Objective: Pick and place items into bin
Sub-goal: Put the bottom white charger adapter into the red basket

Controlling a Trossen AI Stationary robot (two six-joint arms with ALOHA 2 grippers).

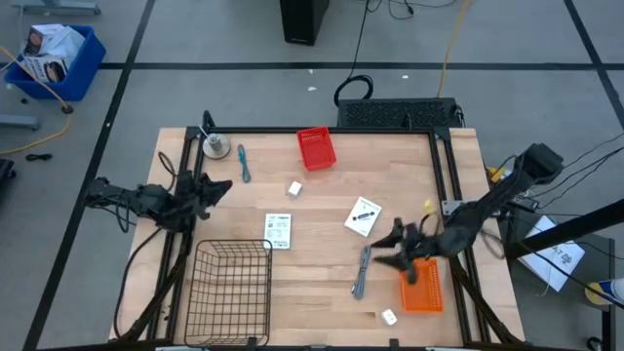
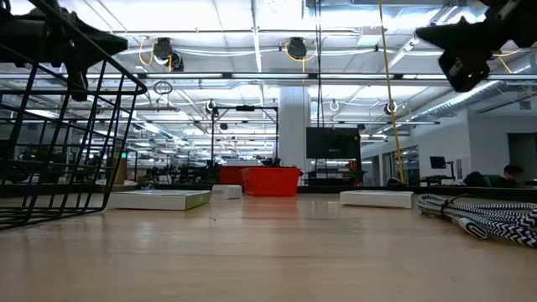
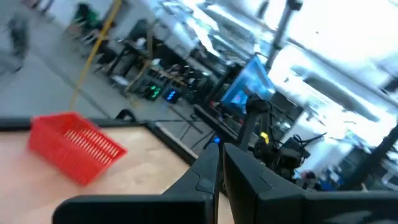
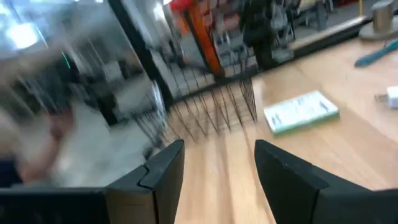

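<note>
My right gripper point(image 1: 387, 244) point(image 4: 217, 168) hovers open and empty above the table's right half. It points toward the table's left, over the grey striped cable point(image 1: 363, 270) point(image 2: 478, 216) lying flat. My left gripper point(image 1: 224, 186) point(image 3: 221, 171) is shut and empty near the left edge. The rest lie flat on the wood. A white packet point(image 1: 363, 215) is on the right and another white packet point(image 1: 279, 230) point(image 4: 301, 112) mid-table. A small white block point(image 1: 294, 189) is near the middle and a second white block point(image 1: 389, 316) by the near edge. The teal-handled tool point(image 1: 243, 163) point(image 4: 379, 53) is at far left.
A black wire basket point(image 1: 231, 292) point(image 4: 211, 106) stands at the near left. An orange basket point(image 1: 421, 283) sits under my right arm. A red basket point(image 1: 316, 148) point(image 3: 74, 146) is at the far middle. A round silver disc point(image 1: 215, 148) lies in the far left corner.
</note>
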